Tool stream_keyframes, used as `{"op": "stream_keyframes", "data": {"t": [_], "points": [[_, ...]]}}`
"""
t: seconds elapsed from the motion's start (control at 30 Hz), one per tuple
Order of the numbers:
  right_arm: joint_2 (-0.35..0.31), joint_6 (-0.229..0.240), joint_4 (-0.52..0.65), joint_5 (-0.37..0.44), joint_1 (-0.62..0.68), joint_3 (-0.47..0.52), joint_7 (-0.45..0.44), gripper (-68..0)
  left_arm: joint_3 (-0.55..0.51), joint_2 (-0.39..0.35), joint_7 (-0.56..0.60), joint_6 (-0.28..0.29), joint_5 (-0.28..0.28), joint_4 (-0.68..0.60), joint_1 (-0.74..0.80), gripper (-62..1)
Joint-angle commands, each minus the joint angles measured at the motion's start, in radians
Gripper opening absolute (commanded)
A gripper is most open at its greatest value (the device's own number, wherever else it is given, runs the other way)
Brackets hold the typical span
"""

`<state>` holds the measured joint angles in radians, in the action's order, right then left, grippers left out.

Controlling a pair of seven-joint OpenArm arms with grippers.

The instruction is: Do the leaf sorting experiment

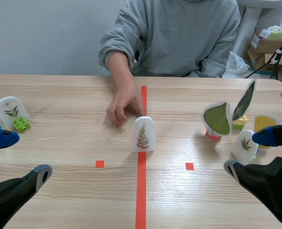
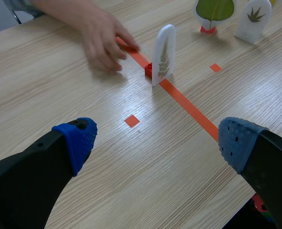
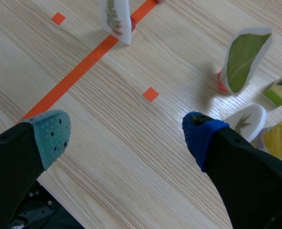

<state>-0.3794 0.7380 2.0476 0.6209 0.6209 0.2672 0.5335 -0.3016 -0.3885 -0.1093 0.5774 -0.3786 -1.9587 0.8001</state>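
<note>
Standing on the tape line (image 1: pixel 141 191) midway between the side edges of the surface (image 1: pixel 69 148), the fern card (image 1: pixel 143 134) looked light, stiff and tippy. Your left hand (image 2: pixel 157 143) and right hand (image 3: pixel 124 137) gaped wide. You would have pinched its flat faces.

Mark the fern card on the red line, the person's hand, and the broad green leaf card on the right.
fern card (image 1: pixel 144 135): scene view, on the fern print, mid-face.
person's hand (image 1: pixel 124 106): scene view, back of the hand.
broad green leaf card (image 1: pixel 217 119): scene view, middle of the leaf.
</note>
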Motion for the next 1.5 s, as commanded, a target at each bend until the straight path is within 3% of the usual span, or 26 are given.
{"op": "stream_keyframes", "data": {"t": [0.0,1.47], "points": [[-0.008,0.008,-0.002,0.011,-0.006,0.008,-0.007,-19.4,-0.001,0.000,0.007,-0.002,-0.006,-0.004,-0.005,-6.5],[-0.008,0.008,-0.002,-0.016,-0.006,0.008,-0.003,-19.4,-0.001,0.000,0.005,-0.002,-0.006,-0.004,-0.005,-6.5]]}}
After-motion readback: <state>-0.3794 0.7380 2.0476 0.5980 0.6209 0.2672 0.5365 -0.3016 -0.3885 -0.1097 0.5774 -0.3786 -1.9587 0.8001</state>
